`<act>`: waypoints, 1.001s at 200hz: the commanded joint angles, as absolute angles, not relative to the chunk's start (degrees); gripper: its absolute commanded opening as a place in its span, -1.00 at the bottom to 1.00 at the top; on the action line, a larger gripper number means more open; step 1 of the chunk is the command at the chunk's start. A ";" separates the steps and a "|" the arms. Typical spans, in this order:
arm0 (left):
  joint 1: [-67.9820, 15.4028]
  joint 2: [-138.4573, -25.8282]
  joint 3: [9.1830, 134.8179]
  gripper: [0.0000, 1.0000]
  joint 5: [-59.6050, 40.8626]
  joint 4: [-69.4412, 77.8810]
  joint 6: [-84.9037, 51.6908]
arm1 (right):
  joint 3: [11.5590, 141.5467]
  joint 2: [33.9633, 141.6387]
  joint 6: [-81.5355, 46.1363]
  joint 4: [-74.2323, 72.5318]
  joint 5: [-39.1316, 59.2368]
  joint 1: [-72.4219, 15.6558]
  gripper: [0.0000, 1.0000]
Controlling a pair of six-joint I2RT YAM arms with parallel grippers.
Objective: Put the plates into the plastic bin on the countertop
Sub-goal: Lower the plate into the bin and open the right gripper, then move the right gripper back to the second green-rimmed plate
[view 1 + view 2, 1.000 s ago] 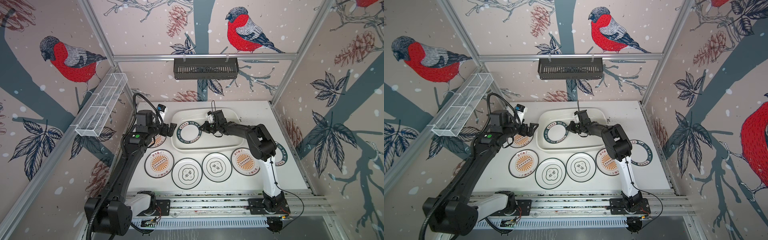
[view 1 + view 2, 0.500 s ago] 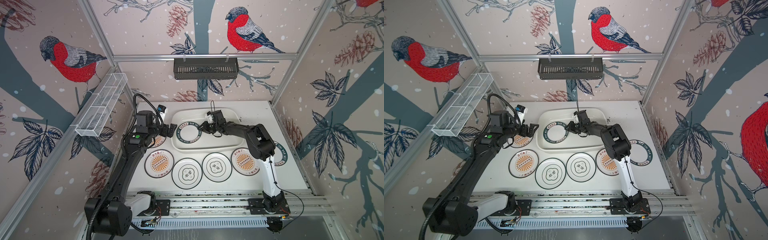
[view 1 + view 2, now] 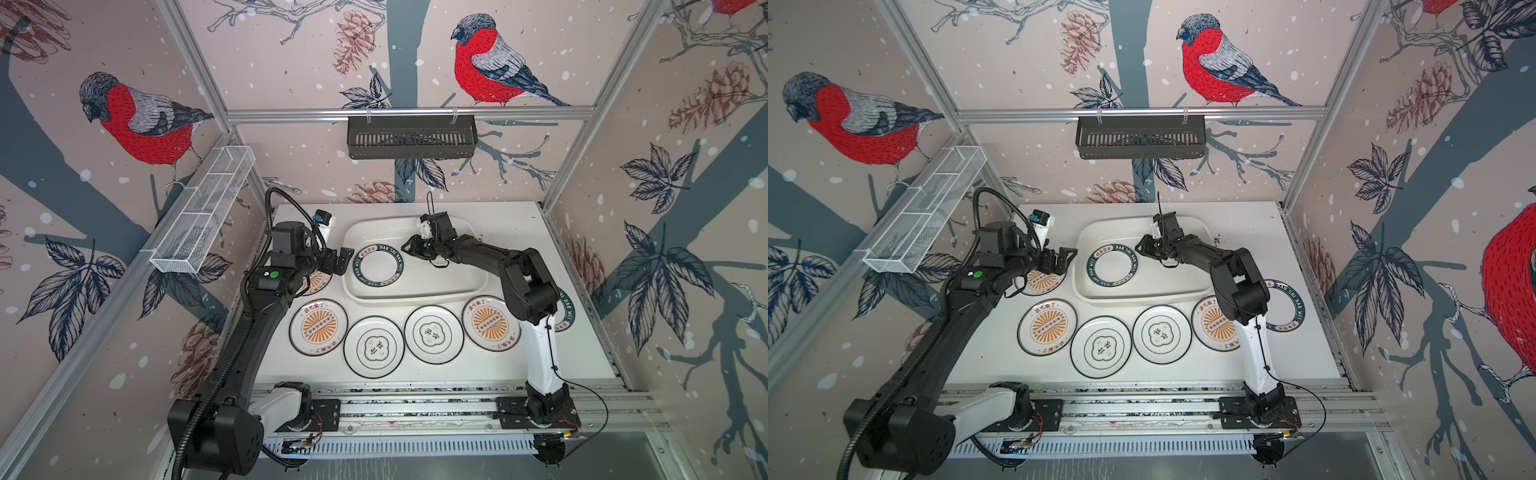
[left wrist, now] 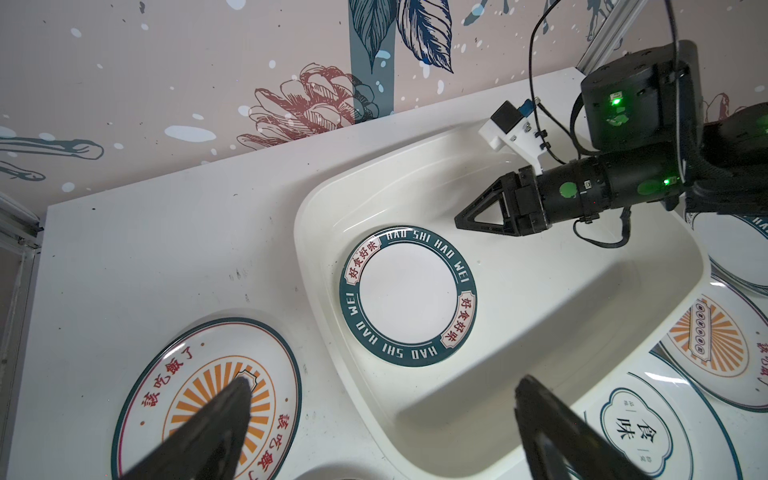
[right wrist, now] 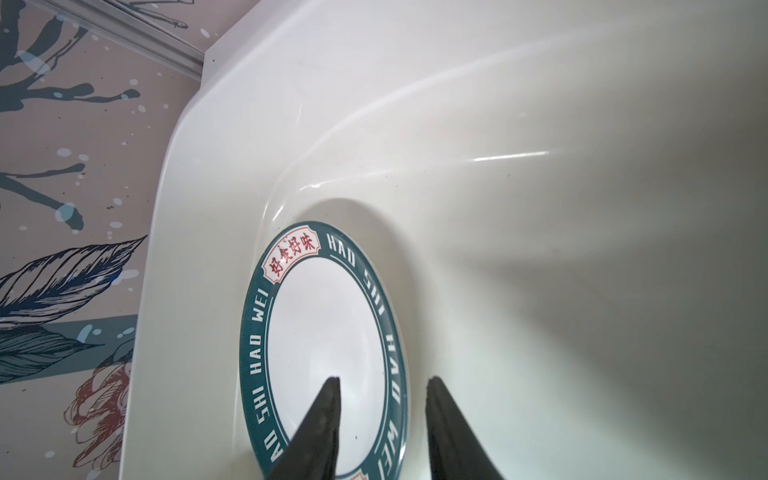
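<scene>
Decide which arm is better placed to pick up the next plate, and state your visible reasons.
Left arm, most likely. Its wide-open jaws hang by the sunburst plate beside the bin. The right arm reaches into the bin over the lettered plate already lying there, farther from any plate outside it.

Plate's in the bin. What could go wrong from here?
1. The right hand is only partly open, low over the lettered plate; pulling back may drag it.
2. The left hand, open, straddles the plastic bin wall and a sunburst plate; descending may hit the rim.
</scene>
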State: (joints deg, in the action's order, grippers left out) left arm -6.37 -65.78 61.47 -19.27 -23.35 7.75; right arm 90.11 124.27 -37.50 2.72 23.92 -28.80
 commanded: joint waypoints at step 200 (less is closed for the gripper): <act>-8.42 -68.66 64.34 0.96 -21.88 -24.23 9.93 | 37.96 62.53 -39.70 6.28 -3.77 8.25 0.31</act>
State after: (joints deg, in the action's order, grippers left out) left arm -7.81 -68.34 63.77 -20.99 -23.59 8.99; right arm 40.82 66.30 -37.58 5.61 -1.02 3.27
